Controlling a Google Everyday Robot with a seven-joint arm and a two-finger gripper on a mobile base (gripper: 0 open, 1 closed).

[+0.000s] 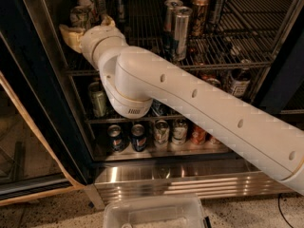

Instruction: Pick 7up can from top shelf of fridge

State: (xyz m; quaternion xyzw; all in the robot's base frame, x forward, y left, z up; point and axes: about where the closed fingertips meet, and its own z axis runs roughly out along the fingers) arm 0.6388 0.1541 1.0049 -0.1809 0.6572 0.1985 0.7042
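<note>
At the bottom edge of the frame a clear plastic bin (pixel 152 212) is seen on the speckled floor, just in front of the ribbed steel base of the fridge (pixel 190 184). Above that base, a row of cans (pixel 161 133) is stood on the lowest rack, and a small green can (pixel 98 99) is seen on the middle rack at left. The white arm (pixel 204 103) is stretched from lower right to upper left. Farther in, at upper left, the gripper (pixel 89 27) is held at the top shelf (pixel 237 56). Its tan fingers (pixel 70 35) are spread apart, and the 7up can (pixel 80 16) is seen between and just beyond them, at the left end of that shelf. Whether the can is touched cannot be told. Tall slim silver cans (pixel 180 30) are stood at top centre.
</note>
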